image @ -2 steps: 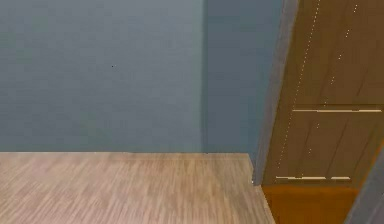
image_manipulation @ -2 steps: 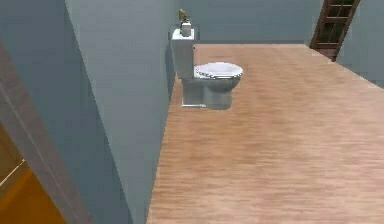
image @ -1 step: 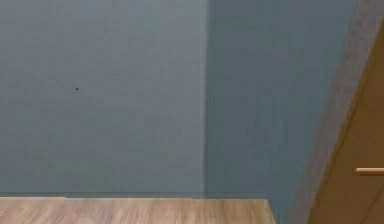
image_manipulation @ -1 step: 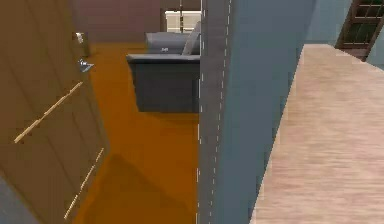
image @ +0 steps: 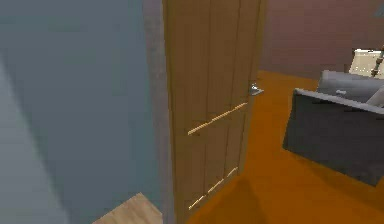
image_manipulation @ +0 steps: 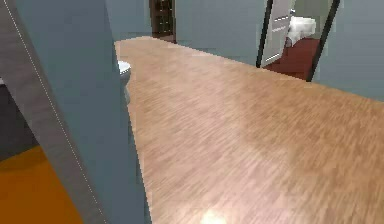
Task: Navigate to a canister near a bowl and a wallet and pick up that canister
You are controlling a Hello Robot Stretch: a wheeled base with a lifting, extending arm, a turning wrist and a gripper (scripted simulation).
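A blue-grey wall (image: pixel 70 100) divides the place. At its edge stands an open wooden door (image: pixel 215 100) with a metal handle (image: pixel 256 90). Past the wall on that side, an orange floor (image: pixel 290 190) runs to a dark grey sofa (image: pixel 335 135) with paler cushions (image: pixel 350 85), and a brown-red wall (image: pixel 310 35) stands behind it. On the blue-grey wall's other side, a pale wood floor (image_manipulation: pixel 240 130) stretches to a far wall (image_manipulation: pixel 215 25). There a dark-framed doorway (image_manipulation: pixel 295 60) shows a bed (image_manipulation: pixel 303 25) with white bedding. A small white thing (image_manipulation: pixel 124 68) sits by the blue-grey wall's end. The light is uneven, with a bright glare on the pale wood floor.
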